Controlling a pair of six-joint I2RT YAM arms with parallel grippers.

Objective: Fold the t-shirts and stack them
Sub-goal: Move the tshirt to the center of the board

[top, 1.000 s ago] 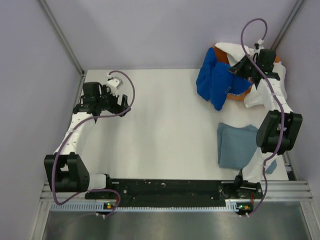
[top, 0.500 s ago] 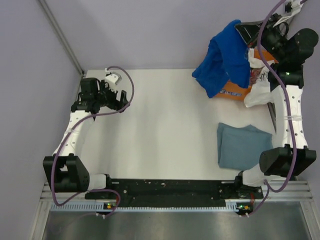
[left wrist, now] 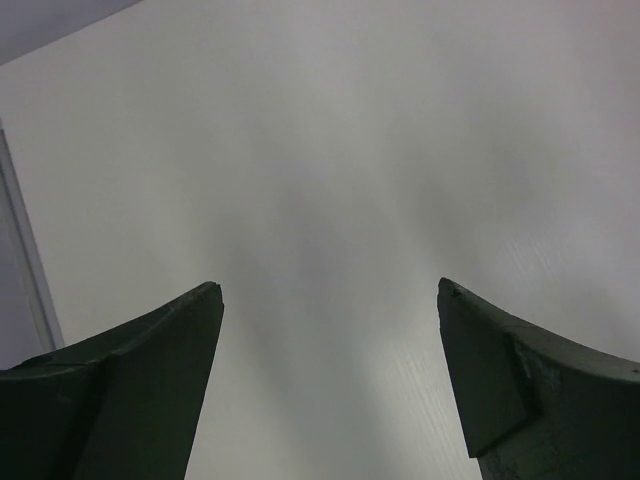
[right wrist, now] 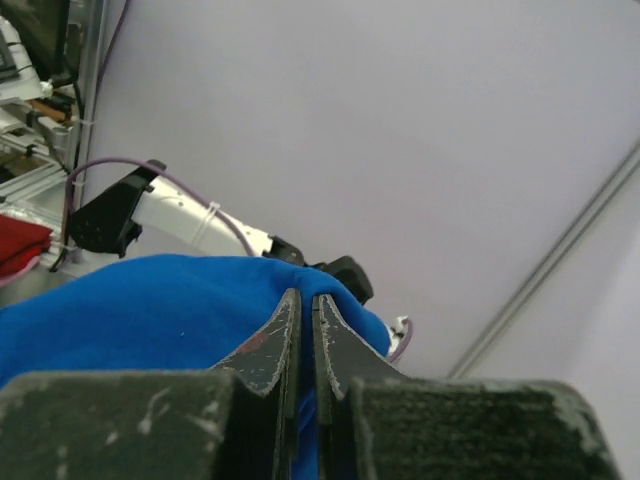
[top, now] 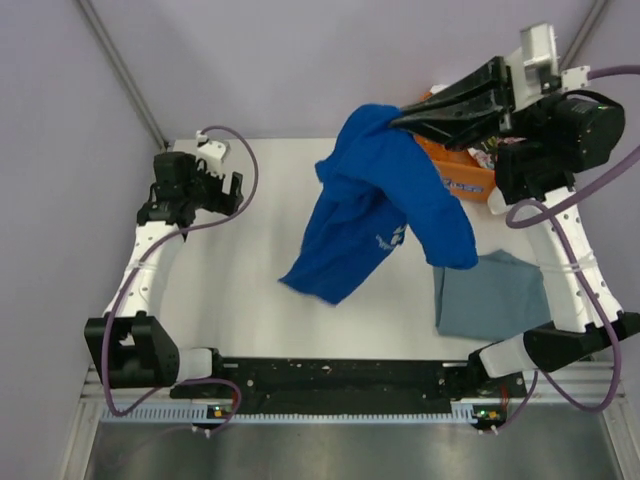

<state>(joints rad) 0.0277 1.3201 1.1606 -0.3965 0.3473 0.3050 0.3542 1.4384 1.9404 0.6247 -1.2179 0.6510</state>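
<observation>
My right gripper (top: 400,118) is raised high over the table's middle and is shut on the royal-blue t-shirt (top: 375,200), which hangs down from it with its lower end near the table. In the right wrist view the jaws (right wrist: 305,296) pinch a fold of the blue cloth (right wrist: 140,310). The grey-blue t-shirt (top: 490,295) lies folded flat at the front right. The white floral t-shirt is almost hidden behind the right arm. My left gripper (top: 232,190) is open and empty at the back left, above bare table (left wrist: 330,200).
The orange plastic basket (top: 462,172) stands at the back right, partly behind the blue shirt and the right arm. Purple walls close in the table on the left, back and right. The arm bases stand along the near edge.
My right gripper has lifted the blue t-shirt out of the basket and swung it left over the table's middle. The left gripper has drifted slightly back.
</observation>
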